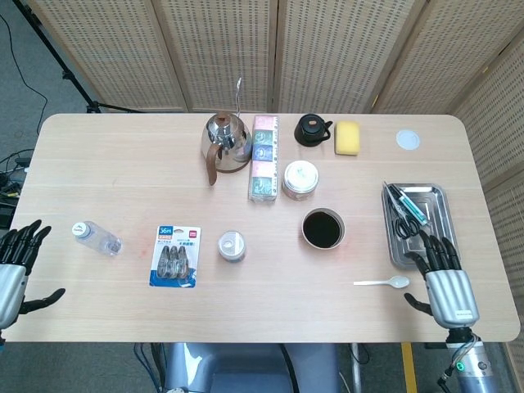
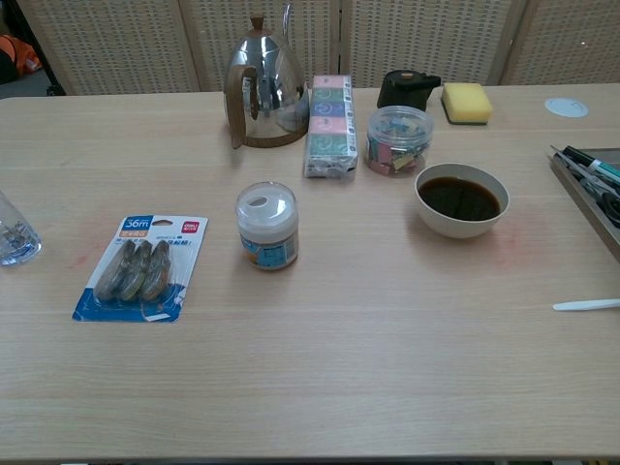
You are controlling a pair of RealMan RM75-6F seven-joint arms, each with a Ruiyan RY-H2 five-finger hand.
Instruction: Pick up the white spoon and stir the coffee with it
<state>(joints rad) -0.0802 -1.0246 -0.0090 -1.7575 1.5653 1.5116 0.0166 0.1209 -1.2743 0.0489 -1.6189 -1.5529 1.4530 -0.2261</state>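
Note:
The white spoon (image 1: 382, 282) lies flat near the table's front right edge, bowl end to the right; only its handle (image 2: 585, 305) shows in the chest view. A white bowl of dark coffee (image 1: 323, 228) (image 2: 461, 200) stands a short way behind and to the left of it. My right hand (image 1: 443, 281) hovers open just right of the spoon's bowl end, fingers spread and pointing away, not touching it. My left hand (image 1: 15, 268) is open off the table's front left corner. Neither hand shows in the chest view.
A metal tray (image 1: 440, 231) with scissors and pens sits right behind my right hand. A small jar (image 1: 232, 246), a tape pack (image 1: 176, 255) and a plastic bottle (image 1: 97, 239) lie front left. A kettle (image 1: 224, 143), a box (image 1: 264, 157) and a candy jar (image 1: 300, 178) stand behind the bowl.

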